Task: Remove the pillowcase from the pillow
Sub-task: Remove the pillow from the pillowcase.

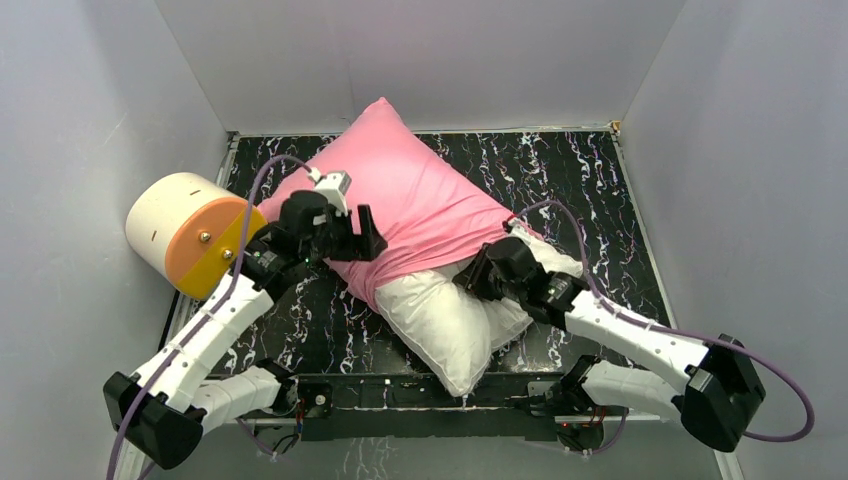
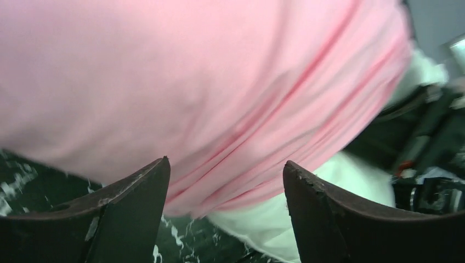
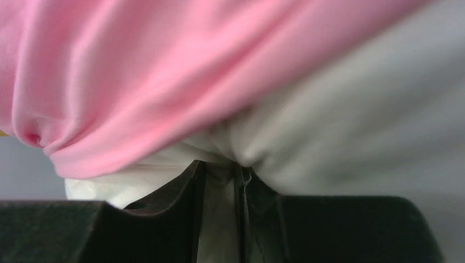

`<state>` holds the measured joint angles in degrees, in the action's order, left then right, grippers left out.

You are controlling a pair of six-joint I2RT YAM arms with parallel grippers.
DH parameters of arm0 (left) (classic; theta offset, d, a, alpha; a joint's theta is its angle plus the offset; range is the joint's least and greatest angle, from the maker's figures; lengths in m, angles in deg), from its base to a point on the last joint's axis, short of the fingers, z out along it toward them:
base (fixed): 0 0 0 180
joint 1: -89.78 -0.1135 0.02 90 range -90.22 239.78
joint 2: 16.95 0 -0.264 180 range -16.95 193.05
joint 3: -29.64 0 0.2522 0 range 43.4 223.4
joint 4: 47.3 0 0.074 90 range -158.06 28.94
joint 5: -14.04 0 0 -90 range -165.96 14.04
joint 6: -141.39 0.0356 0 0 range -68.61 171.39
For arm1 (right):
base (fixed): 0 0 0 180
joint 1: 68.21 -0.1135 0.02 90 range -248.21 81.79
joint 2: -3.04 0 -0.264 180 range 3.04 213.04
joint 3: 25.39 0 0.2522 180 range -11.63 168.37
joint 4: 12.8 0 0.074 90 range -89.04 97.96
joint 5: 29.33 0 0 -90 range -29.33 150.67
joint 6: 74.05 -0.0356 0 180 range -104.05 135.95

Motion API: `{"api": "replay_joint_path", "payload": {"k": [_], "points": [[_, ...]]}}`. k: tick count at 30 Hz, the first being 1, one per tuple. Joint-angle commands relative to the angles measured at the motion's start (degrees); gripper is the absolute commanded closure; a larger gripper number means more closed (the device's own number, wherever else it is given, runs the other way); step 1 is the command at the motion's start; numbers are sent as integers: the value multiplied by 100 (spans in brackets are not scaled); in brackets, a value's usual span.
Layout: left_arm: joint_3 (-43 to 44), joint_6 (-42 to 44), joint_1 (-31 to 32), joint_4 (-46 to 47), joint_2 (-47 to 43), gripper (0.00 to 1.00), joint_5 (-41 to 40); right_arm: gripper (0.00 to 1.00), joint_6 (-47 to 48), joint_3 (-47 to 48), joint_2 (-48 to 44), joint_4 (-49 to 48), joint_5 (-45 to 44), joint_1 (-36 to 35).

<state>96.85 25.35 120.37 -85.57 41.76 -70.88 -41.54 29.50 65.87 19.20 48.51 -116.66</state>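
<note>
1. Fingers (image 2: 131, 213) of the left gripper (image 2: 226, 161) stand wide apart with nothing clamped. The pink pillowcase (image 1: 400, 190) bulges just past the tips.
2. Right gripper (image 3: 219, 167): fingers (image 3: 175, 213) nearly together, pinching a fold of white pillow (image 1: 450, 320) fabric just under the pillowcase hem.
3. Pillow lies diagonally on the black marbled table (image 1: 580, 180). Far part sits inside the pillowcase, one corner up against the back wall. Near end is bare white and reaches the near table edge.
4. Top view: left gripper at the pillowcase's left edge, near the hem. Right gripper at the hem on the opposite side.
5. Cream-and-orange cylinder (image 1: 185, 235) lies at the table's left edge, beside the left arm and touching the pillowcase's left corner.
</note>
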Motion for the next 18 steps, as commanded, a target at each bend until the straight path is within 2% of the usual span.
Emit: {"api": "replay_joint_path", "payload": {"k": [1, 4, 6, 10, 12, 15, 16, 18], "points": [[1223, 854, -5, -54, 450, 24, 436, 70, -797, -1533, 82, -790, 1008, -42], [1951, 1331, 36, -105, 1341, 19, 1264, 71, -1122, -2089, -85, -1254, 1097, -41], [2391, 1634, 245, -262, 1883, 17, 1398, 71, -1223, -2241, -308, -1295, 1018, -41], [3011, 2379, 1170, -508, 2843, 13, 723, 69, -1285, -2313, -728, -1085, 667, -40], [3352, 2648, 1441, -783, 3361, 13, 229, 68, -1319, -2364, -897, -1068, 613, -35], [3738, 2709, 1509, -1067, 3886, 23, -994, 68, -1474, -2471, -1081, -977, 565, -28], [3785, 2710, 1511, -1070, 3969, 29, -1464, 69, -1550, -2554, -1140, -946, 547, -30], [3850, 2726, 1507, -1052, 4059, 52, -2319, 72, -1703, -2696, -1265, -907, 502, -33]]}}
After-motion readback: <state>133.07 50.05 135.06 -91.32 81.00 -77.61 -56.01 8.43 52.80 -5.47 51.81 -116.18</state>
